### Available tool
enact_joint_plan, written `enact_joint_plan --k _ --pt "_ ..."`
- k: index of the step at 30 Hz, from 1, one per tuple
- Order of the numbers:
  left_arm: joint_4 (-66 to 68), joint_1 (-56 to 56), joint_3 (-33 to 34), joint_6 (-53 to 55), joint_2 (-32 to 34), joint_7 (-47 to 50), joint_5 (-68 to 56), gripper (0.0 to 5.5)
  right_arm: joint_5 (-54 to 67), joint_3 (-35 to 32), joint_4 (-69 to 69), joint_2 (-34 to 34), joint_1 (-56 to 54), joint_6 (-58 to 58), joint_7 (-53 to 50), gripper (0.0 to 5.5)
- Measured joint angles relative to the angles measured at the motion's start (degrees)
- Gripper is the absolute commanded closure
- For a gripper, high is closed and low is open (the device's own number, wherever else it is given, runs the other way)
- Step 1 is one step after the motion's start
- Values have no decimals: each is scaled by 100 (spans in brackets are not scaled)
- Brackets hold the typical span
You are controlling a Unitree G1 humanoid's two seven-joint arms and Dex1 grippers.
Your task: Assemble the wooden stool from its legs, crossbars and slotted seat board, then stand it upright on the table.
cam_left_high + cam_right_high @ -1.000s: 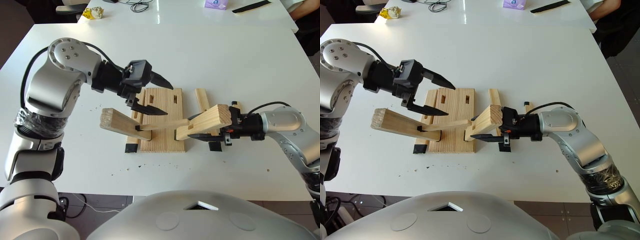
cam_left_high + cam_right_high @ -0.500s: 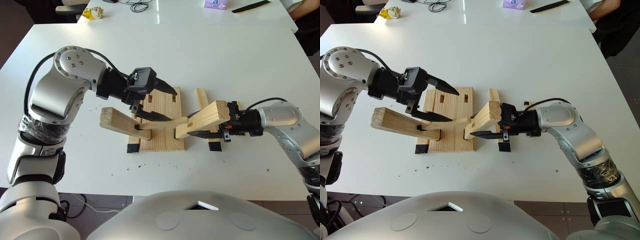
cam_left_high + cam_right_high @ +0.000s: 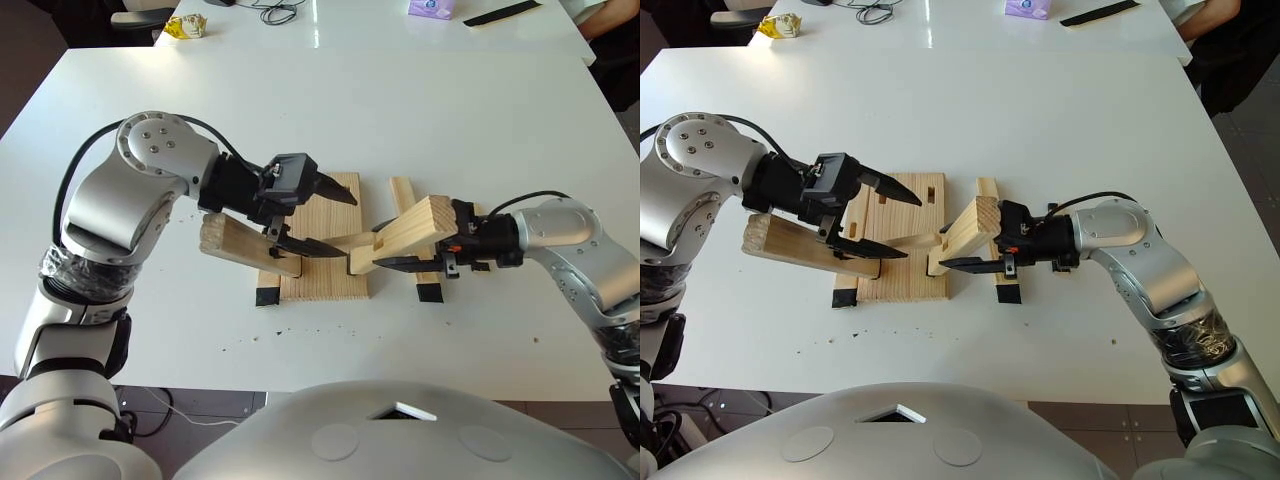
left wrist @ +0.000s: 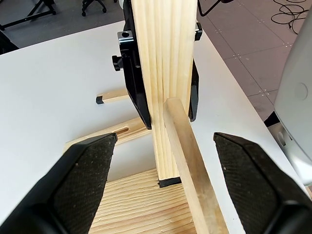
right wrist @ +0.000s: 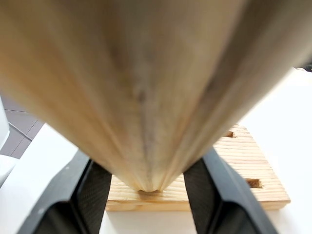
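Pale wood leg (image 3: 412, 228) clamped in right tool (image 3: 392, 250); crossbar (image 3: 350, 241) sits in second leg (image 3: 235, 246); left tool (image 3: 350, 224) spread open.

Crossbar (image 3: 352, 240) reaches from left leg (image 3: 225, 240) toward right leg (image 3: 410, 225) over seat board (image 3: 320, 282).

Slotted seat board (image 3: 322, 281) on white table (image 3: 450, 120)

Pale wood with straight grain lines: slotted seat board (image 3: 325, 280), crossbar (image 3: 345, 242), each leg (image 3: 412, 230). Black caps (image 3: 430, 292) on the leg ends. Fingers (image 3: 335, 190) black; desk (image 3: 400, 110) glossy white.
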Motion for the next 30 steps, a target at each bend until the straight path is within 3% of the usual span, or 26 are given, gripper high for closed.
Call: enact_joint_plan --k 30 --pt "-135 -33 65 701 -219 704 -460 182 -124 126 274 202 -318 30 143 346"
